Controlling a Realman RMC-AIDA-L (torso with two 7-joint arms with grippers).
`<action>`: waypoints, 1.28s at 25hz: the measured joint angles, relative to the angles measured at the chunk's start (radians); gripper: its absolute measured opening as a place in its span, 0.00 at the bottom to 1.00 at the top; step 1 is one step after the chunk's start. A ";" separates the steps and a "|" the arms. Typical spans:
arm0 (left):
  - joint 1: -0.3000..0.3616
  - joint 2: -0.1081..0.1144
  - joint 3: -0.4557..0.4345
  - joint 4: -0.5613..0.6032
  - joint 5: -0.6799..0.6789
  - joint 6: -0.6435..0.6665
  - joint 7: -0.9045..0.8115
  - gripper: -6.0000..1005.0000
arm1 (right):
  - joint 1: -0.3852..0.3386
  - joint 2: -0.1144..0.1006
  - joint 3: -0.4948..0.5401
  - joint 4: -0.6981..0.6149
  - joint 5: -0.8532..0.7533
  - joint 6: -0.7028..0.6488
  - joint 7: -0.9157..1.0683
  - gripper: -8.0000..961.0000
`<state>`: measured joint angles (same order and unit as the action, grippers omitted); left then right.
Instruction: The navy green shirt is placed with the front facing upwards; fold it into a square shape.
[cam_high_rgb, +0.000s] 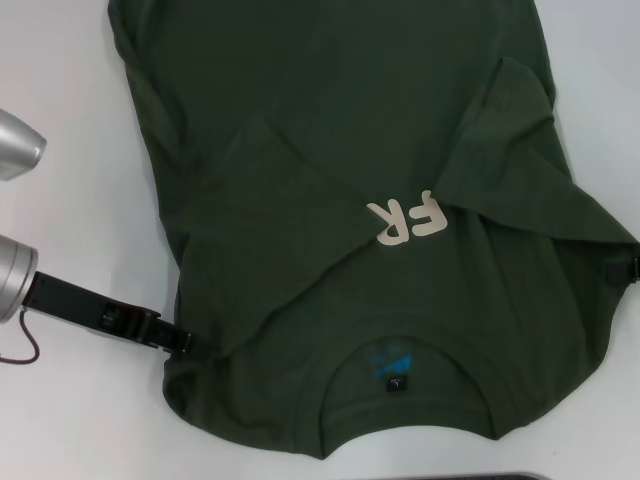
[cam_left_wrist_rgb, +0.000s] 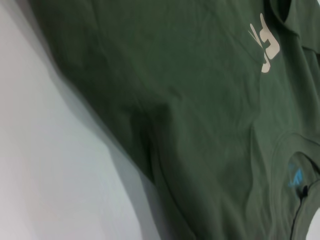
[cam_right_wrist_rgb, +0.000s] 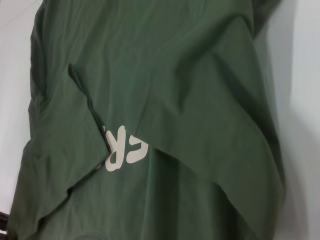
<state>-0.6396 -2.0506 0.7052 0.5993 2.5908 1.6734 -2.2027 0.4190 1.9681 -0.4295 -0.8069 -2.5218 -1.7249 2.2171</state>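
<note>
At the left edge of the head view the silver-cuffed left arm reached in from the lower left, and its black left gripper (cam_high_rgb: 172, 337) lay low on the white table (cam_high_rgb: 70, 420) with its tip at the left shoulder edge of the dark olive-green short-sleeved cotton shirt (cam_high_rgb: 300, 200); the fingertips disappeared into the cloth there, so how far the claw stood open, and whether it had hold of the hem, could not be told. A second silver cylinder showed at the upper left edge, apart from the cloth. The shirt filled the middle of the frame, its long axis running from the top of the picture to the bottom, with the round ribbed collar (cam_high_rgb: 405, 345) nearest the lower edge and the body stretching away toward the top. Inside the collar sat a small blue-and-black neck label (cam_high_rgb: 393, 365). Both sides were folded inward over the chest, the two flaps leaving a gap between them so that only the cream letters "FR" (cam_high_rgb: 408, 217) showed, upside down, just right of centre. The right-hand flap, with its sleeve, lay rumpled toward the upper right. At the far right edge, about mid-height, the black right gripper (cam_high_rgb: 628, 270) was barely in view against the shirt's border; its claw's opening could not be told either.
</note>
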 joint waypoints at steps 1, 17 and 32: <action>0.001 0.000 0.000 -0.002 0.000 0.003 -0.001 0.50 | 0.000 0.000 0.000 0.000 0.000 0.000 0.000 0.04; 0.013 0.002 0.013 0.000 0.002 0.012 0.005 0.10 | 0.000 0.000 0.002 0.000 0.000 -0.007 -0.004 0.04; 0.033 0.045 0.004 0.005 -0.006 0.017 0.017 0.09 | -0.018 0.013 0.028 0.002 0.000 -0.006 -0.040 0.05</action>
<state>-0.6062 -2.0058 0.7091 0.6039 2.5846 1.6906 -2.1854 0.4014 1.9810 -0.4017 -0.8053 -2.5218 -1.7308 2.1770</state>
